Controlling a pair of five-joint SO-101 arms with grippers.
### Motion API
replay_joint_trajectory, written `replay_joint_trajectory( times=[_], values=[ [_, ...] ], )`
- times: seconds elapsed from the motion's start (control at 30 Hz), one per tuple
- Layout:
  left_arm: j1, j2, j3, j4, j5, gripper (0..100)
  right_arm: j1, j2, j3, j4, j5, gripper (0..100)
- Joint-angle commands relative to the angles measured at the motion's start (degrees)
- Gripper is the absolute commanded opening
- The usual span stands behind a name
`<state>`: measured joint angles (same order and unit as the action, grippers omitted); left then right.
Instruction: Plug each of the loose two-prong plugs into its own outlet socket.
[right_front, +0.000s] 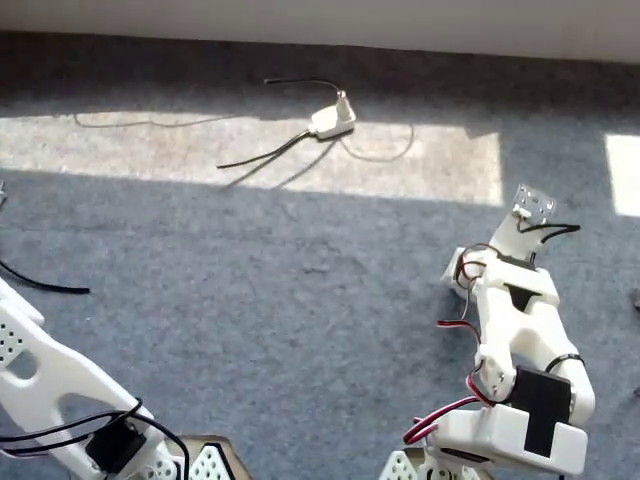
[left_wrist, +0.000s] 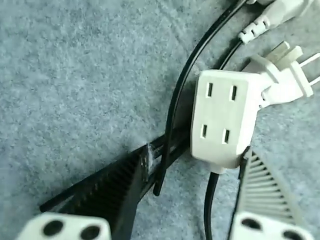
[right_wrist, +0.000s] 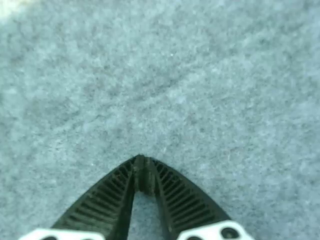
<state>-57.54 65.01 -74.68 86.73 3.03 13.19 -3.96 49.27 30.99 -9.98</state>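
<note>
Left gripper: your left gripper (left_wrist: 197, 154) stands open, with one black finger (left_wrist: 117, 185) on each side of the outlet block's cable end, and it clamps nothing.
Outlet block: the white block (left_wrist: 225, 117) lies face up on the grey carpet (left_wrist: 75, 75), and you can see all four slots.
Loose plug: a white two-prong plug (left_wrist: 287, 75) touches the block's far corner, its prongs pointing away from it.
Black cable: it (left_wrist: 182, 95) runs just beside the block.
Right gripper: your right gripper (right_wrist: 144, 175) is closed on nothing, its tips together over bare carpet.
Far side: a white plug piece (right_front: 333, 121) with thin cables lies in the sunlit strip, well apart from both arms.
</note>
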Motion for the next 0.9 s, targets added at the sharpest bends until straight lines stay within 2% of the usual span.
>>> replay_joint_trajectory(
  times=[0.0,0.1,0.3,0.53,0.87],
  values=[
    [3.6,-1.0,-1.3,-1.0,0.3,28,0.6,-0.1,-1.5,-1.2,0.0,0.6],
    [5.3,-0.9,-1.3,-1.8,0.4,28,0.6,-0.1,-1.5,-1.2,0.0,0.6],
    [6.3,0.0,-0.7,-8.7,6.8,28,0.6,-0.1,-1.5,-1.2,0.0,0.6],
    [5.0,4.7,-1.3,-11.6,6.8,28,0.6,-0.1,-1.5,-1.2,0.0,0.6],
    [4.0,5.9,-1.3,-11.5,7.0,27,0.6,-0.1,-1.5,-1.2,0.0,0.6]
  ],
)
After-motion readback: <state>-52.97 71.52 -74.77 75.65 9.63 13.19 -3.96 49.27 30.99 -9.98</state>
